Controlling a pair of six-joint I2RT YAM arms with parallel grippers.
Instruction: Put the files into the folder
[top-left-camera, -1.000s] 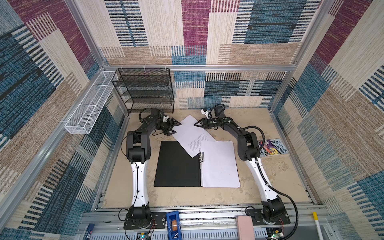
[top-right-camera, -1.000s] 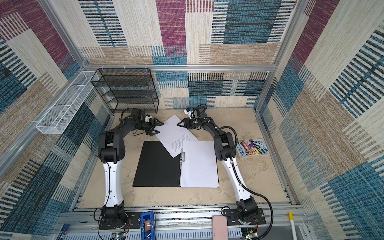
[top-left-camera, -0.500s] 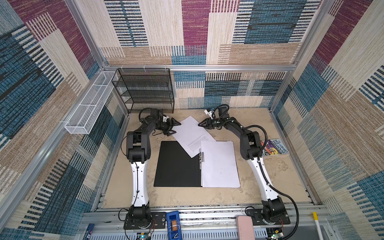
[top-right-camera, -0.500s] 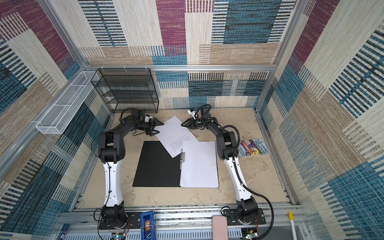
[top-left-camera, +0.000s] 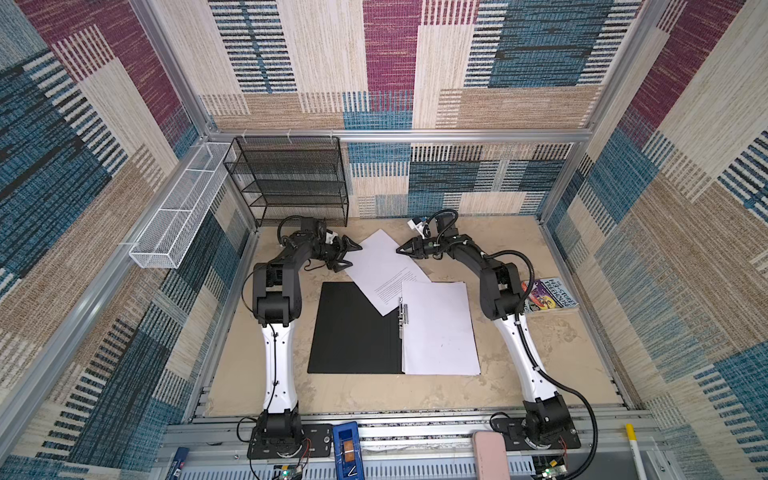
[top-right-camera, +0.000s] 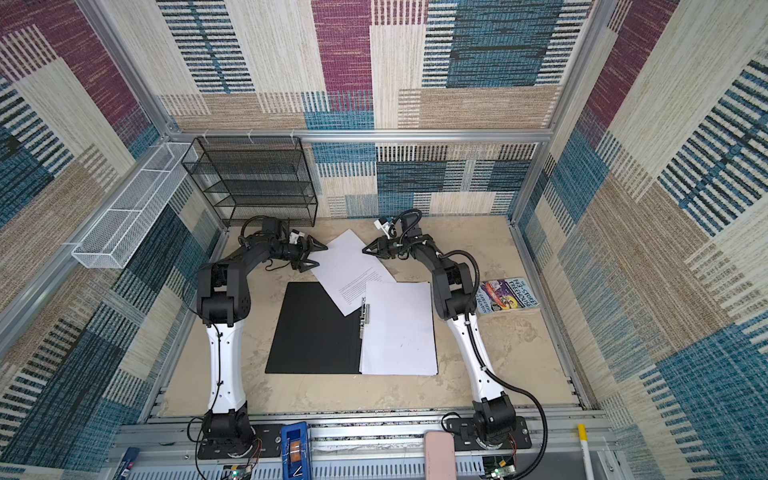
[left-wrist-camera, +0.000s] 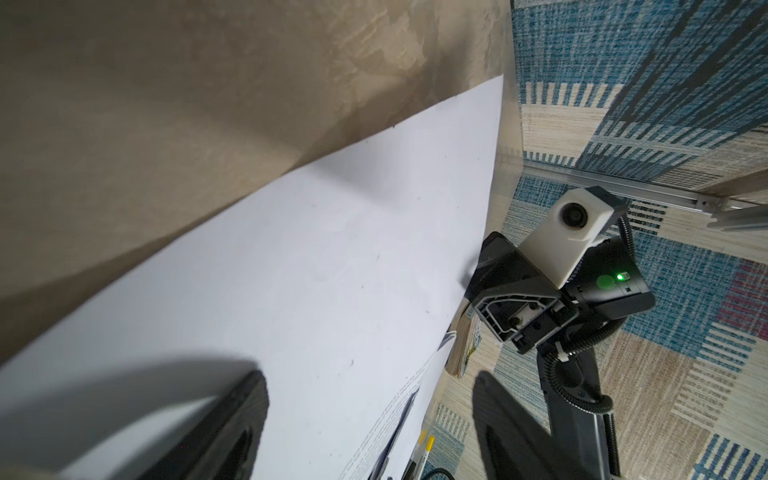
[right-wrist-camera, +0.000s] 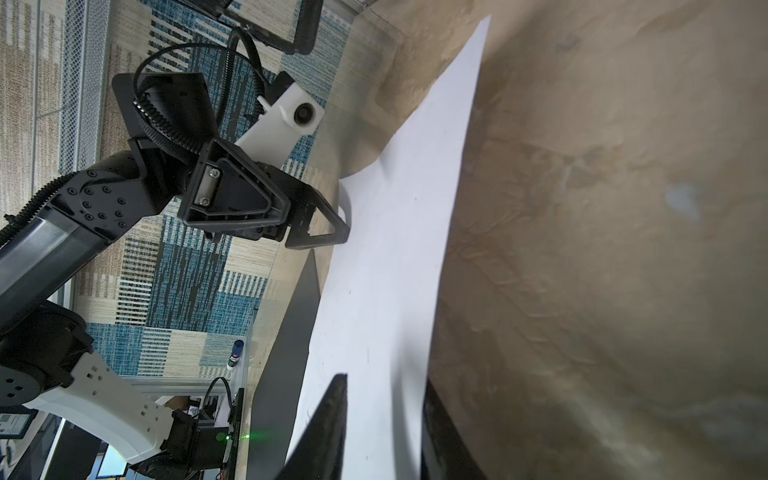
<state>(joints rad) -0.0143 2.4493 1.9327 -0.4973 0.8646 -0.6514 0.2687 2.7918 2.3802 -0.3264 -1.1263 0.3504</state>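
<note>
At upper centre in both top views, one printed white paper sheet lies mostly outside the open black-lined folder holding the white paper stack; left end effector spread, right end effector astride its edge, pinching or not I cannot tell.

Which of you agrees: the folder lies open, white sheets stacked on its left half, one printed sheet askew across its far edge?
Wrong half: both top views show the stacked sheets on the right half of the folder. The printed sheet does lie askew.
</note>
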